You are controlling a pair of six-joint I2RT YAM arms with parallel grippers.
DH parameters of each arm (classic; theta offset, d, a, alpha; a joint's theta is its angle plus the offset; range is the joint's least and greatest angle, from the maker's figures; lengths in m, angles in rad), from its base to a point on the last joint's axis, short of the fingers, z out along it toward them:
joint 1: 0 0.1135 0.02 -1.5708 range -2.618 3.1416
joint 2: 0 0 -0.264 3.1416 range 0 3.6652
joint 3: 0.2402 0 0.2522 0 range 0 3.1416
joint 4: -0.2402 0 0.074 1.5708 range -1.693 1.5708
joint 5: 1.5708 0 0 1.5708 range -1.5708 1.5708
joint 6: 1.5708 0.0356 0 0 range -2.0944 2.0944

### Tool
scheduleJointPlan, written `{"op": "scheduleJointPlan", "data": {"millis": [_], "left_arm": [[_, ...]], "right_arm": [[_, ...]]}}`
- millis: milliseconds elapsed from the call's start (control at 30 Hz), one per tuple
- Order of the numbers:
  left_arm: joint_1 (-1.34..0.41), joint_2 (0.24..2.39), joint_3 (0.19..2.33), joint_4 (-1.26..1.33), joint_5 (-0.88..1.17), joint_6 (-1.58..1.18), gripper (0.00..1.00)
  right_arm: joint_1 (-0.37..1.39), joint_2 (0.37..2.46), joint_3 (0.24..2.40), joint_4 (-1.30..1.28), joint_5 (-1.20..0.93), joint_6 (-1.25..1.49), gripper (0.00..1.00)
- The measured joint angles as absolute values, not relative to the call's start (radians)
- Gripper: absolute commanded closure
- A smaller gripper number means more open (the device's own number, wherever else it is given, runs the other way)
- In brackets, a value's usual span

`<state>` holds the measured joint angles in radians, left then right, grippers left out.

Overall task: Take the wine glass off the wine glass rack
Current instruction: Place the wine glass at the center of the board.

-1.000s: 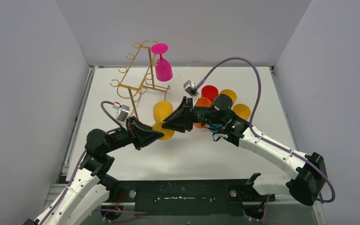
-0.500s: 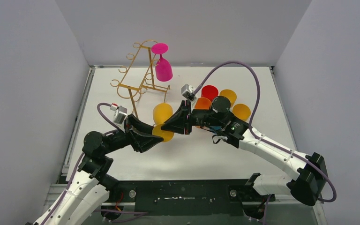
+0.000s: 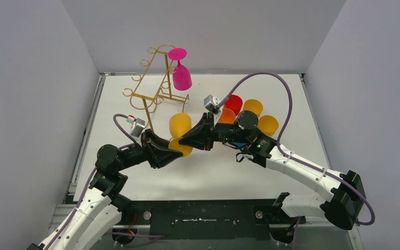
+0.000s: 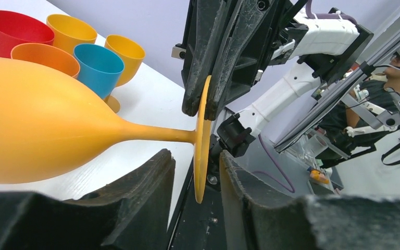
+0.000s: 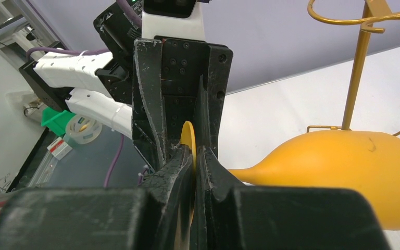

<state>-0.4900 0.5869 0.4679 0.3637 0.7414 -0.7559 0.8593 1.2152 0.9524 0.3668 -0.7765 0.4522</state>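
Observation:
A yellow-orange wine glass (image 3: 179, 125) lies sideways in the air between my two grippers, off the gold wire wine glass rack (image 3: 153, 86). My right gripper (image 3: 188, 140) is shut on the glass's foot disc (image 5: 188, 143), with the bowl (image 5: 344, 172) to its right. My left gripper (image 4: 195, 159) is open. The foot (image 4: 202, 140) hangs between its fingers without touching either, and the bowl (image 4: 41, 135) lies to its left. A pink wine glass (image 3: 181, 75) hangs upside down on the rack's right side.
Several upright cups stand right of centre behind my right arm: red (image 3: 233, 103), orange (image 3: 226, 115) and yellow (image 3: 268, 124). The left wrist view also shows a blue one (image 4: 98, 62). The rack's post (image 5: 357, 78) stands just beyond the held glass. White walls enclose the table.
Both grippers and the yellow-orange glass have barely moved. The rack and the pink glass have not moved.

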Motion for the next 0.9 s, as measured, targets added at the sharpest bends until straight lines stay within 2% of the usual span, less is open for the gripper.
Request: {"op": "scheduleJointPlan", "data": {"millis": [67, 167, 267, 333, 367, 467, 567, 767, 900], "left_arm": [[-0.49, 0.59, 0.468, 0.364, 0.741, -0.757, 0.73], [-0.49, 0.592, 0.464, 0.37, 0.737, -0.765, 0.91], [-0.49, 0.592, 0.439, 0.418, 0.72, -0.796, 1.0], [-0.491, 0.591, 0.406, 0.48, 0.714, -0.829, 1.0], [-0.492, 0.59, 0.393, 0.501, 0.712, -0.84, 1.0], [-0.492, 0.589, 0.363, 0.551, 0.717, -0.863, 1.0], [-0.492, 0.587, 0.358, 0.546, 0.742, -0.852, 1.0], [-0.492, 0.569, 0.358, 0.53, 0.853, -0.764, 1.0], [-0.492, 0.53, 0.36, 0.505, 0.895, -0.651, 1.0]], "right_arm": [[0.859, 1.215, 0.952, 0.367, -0.772, 0.456, 1.0], [0.859, 1.215, 0.952, 0.367, -0.764, 0.456, 1.0], [0.859, 1.215, 0.952, 0.366, -0.763, 0.45, 1.0], [0.859, 1.215, 0.952, 0.363, -0.762, 0.444, 0.96], [0.859, 1.215, 0.952, 0.359, -0.762, 0.441, 0.89], [0.86, 1.215, 0.952, 0.345, -0.767, 0.436, 0.6], [0.861, 1.213, 0.953, 0.344, -0.768, 0.432, 0.45], [0.847, 1.172, 1.01, 0.215, -0.624, 0.4, 0.36], [0.748, 1.121, 1.071, 0.142, -0.503, 0.418, 0.34]]}}
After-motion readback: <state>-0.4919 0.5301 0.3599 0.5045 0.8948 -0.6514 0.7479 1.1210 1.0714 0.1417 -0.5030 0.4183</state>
